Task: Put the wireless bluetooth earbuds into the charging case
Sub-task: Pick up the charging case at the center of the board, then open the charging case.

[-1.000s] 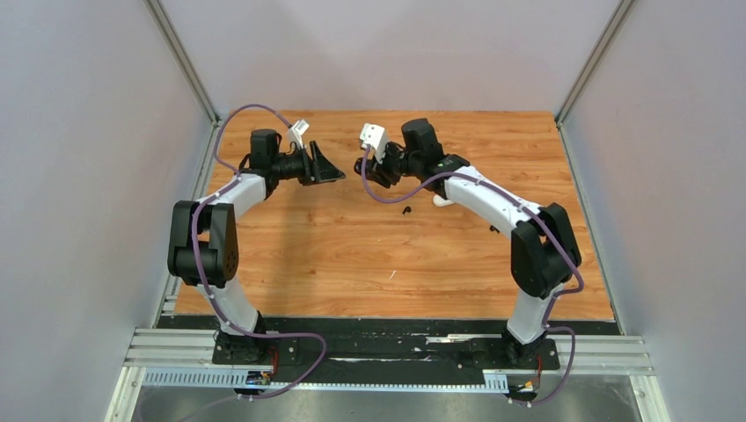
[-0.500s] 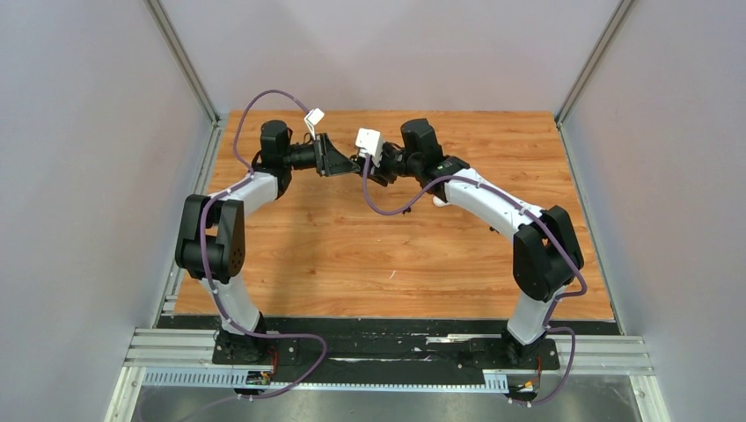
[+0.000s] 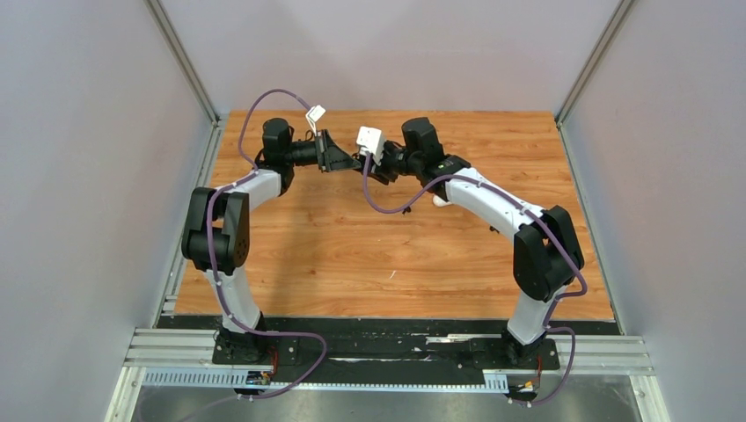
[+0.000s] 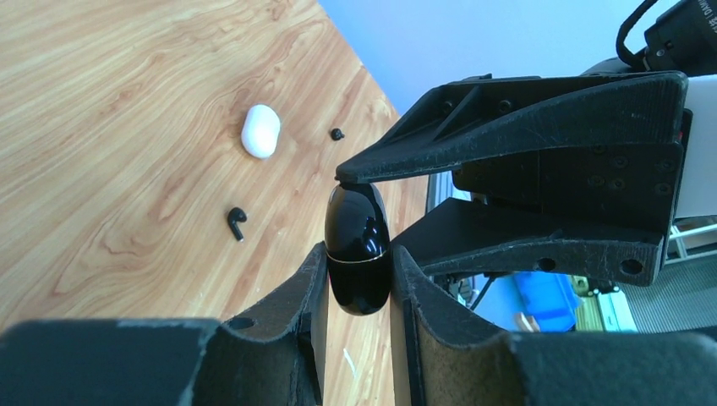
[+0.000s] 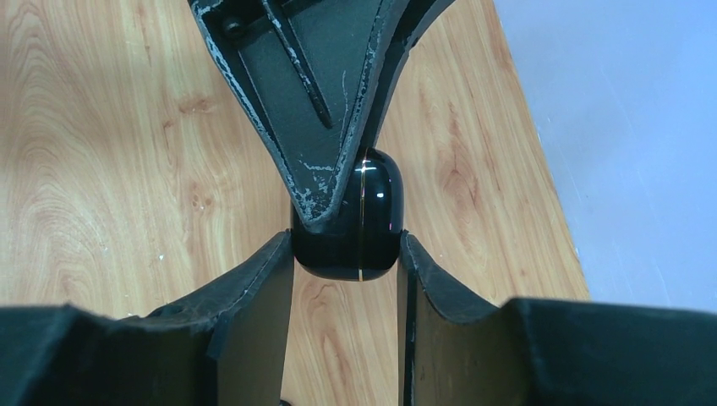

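A glossy black charging case [image 4: 358, 228] with its lid closed is held in the air above the back of the table. My left gripper [image 4: 358, 254] is shut on its lower part. My right gripper [image 5: 347, 241] closes on the same case [image 5: 376, 211] from the opposite side, both fingers touching it. In the top view the left gripper [image 3: 352, 162] and right gripper [image 3: 369, 167] meet tip to tip. Two black earbuds [image 4: 236, 222] [image 4: 336, 134] lie on the wood below. The white earbuds are out of view.
A closed white charging case [image 4: 260, 131] lies on the table between the two black earbuds; it peeks out beside the right arm in the top view [image 3: 440, 201]. The grey back wall stands close behind the grippers.
One second ago the grippers were apart. My left gripper has moved right and toward the back wall and now meets the right gripper at the black case. The right arm barely moved.
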